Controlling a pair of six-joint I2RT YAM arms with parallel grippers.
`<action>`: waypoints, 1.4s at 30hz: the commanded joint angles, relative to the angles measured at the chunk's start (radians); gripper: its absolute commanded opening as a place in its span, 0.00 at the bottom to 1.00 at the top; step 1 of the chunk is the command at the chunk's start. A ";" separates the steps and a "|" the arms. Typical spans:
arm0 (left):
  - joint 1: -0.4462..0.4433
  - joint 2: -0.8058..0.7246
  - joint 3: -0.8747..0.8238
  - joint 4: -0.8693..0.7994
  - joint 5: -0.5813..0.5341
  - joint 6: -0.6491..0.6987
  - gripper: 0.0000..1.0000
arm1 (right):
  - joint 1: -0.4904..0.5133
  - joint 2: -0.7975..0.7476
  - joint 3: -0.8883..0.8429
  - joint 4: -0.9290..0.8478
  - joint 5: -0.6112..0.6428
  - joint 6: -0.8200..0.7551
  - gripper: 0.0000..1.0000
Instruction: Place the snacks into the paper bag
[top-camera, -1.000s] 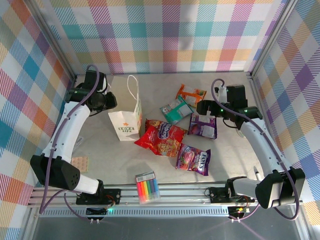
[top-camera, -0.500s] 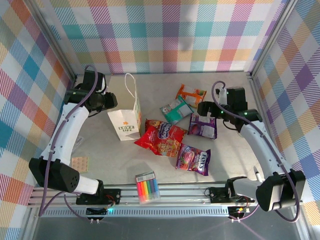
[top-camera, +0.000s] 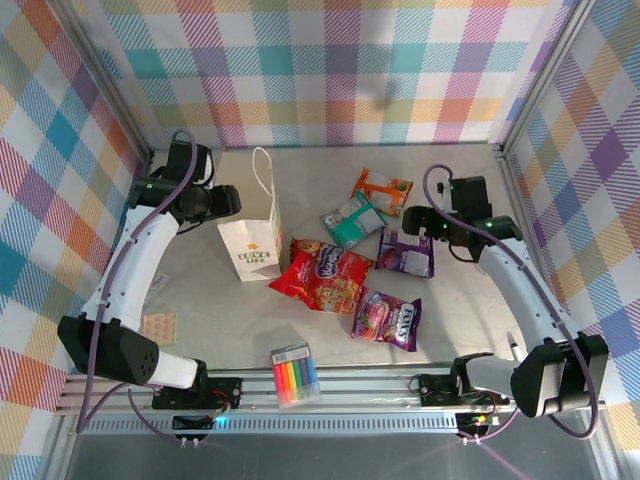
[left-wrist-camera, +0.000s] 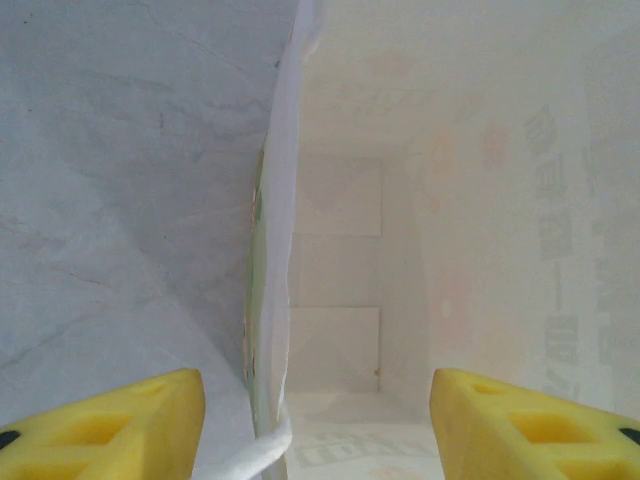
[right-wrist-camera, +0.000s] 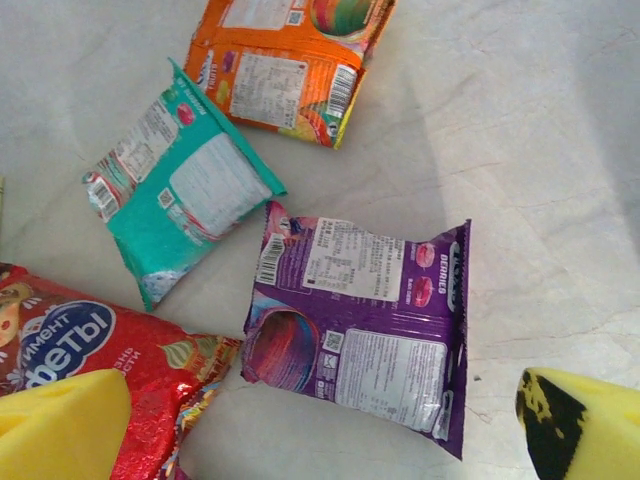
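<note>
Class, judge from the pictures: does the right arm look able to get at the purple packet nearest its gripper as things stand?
Probably yes. The right gripper hangs open just above that purple packet, which lies flat on the table with nothing on top of it. The red packet only comes near one corner.

We're losing the left gripper fingers to the bottom edge of the left wrist view, upper ends only; the paper bag is running off the top and right edges there; its print is showing through the paper mirrored, too faint for us to read; in the right wrist view the red packet is getting clipped by the left edge and partly covered by a right gripper finger; the orange packet is getting cut by the top edge; label text is coming out too small to read; in the top view a tan patch beside the left arm is proving too small to identify.
</note>
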 joint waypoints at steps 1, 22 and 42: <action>-0.008 -0.029 0.055 -0.041 0.015 0.018 0.62 | 0.008 -0.004 0.029 -0.035 0.053 -0.001 0.99; -0.008 -0.021 0.008 -0.066 -0.051 0.020 0.36 | 0.008 -0.034 0.011 -0.009 0.009 -0.022 0.99; -0.007 -0.057 -0.097 0.092 0.097 0.140 0.10 | 0.007 -0.079 0.014 -0.010 0.008 -0.031 0.99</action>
